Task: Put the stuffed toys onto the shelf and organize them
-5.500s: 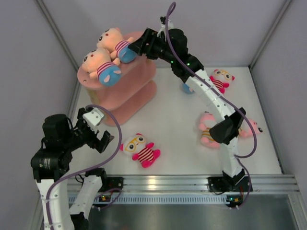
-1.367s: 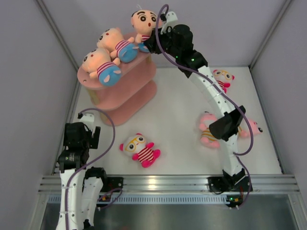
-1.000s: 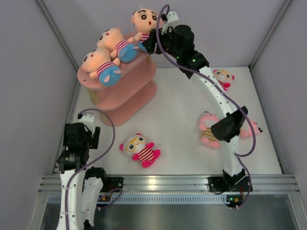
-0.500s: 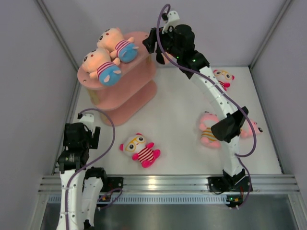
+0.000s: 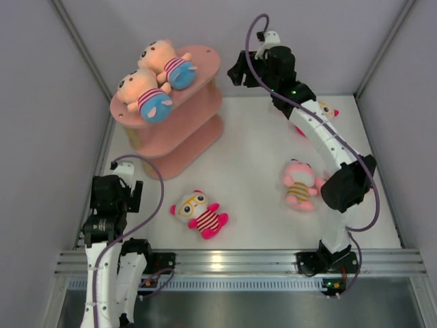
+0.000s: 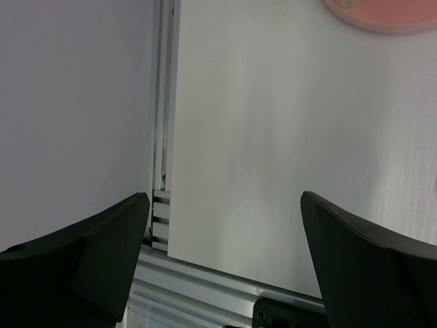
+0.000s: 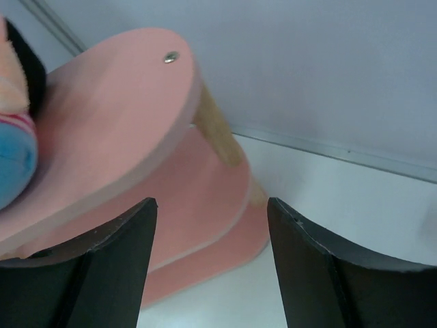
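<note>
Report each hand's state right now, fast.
Left hand: open, holding nothing.
Right hand: open, holding nothing, beside the pink oval-board shelf.

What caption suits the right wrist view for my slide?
Open, empty right gripper beside the pink three-tier shelf with wooden posts; a striped blue-bottomed plush toy lies on its top oval board.

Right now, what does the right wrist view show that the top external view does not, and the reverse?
Only the right wrist view: a close-up of a screw head in the top board of the pink shelf. Only the top external view: the glasses toy and the pink striped toy, both lying on the table. Both: the shelf and a blue-bottomed toy lying on its top board.
</note>
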{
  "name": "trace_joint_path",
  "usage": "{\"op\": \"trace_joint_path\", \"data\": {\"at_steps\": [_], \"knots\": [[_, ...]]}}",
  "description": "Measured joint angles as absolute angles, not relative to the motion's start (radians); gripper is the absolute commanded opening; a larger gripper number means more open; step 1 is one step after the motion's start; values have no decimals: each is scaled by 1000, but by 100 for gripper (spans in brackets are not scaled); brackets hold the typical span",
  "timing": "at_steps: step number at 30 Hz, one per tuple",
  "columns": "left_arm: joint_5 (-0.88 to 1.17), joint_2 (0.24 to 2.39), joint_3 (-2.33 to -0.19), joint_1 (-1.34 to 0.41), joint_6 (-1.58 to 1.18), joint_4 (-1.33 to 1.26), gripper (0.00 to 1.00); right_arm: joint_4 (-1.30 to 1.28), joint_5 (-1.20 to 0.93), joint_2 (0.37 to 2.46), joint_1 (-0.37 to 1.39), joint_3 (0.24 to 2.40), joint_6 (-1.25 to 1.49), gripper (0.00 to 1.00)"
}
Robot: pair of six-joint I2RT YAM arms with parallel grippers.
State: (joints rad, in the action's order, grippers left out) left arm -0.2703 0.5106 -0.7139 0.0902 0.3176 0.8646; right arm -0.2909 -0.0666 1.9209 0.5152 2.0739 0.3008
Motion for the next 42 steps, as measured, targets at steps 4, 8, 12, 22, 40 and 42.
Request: {"op": "trace_joint_path", "data": {"at_steps": [4,8,12,22,40,42], "knots": [[-270,510,-714,90,318,865,99,-268,-80,1850,378,1929,362,67],[-255,510,-714,90,324,865,99,-278,-64,1841,254,1848,403,73],[-235,510,-714,90,336,866,99,-307,-32,1864,179,1832,431,77],[-197,535,-720,90,347,875,99,-366,18,2179,82,1946,503,73],[-88,601,-817,90,358,931,99,-373,24,2269,43,1892,529,28],[-56,600,-846,90,371,956,99,-371,6,2269,43,1884,518,4]]}}
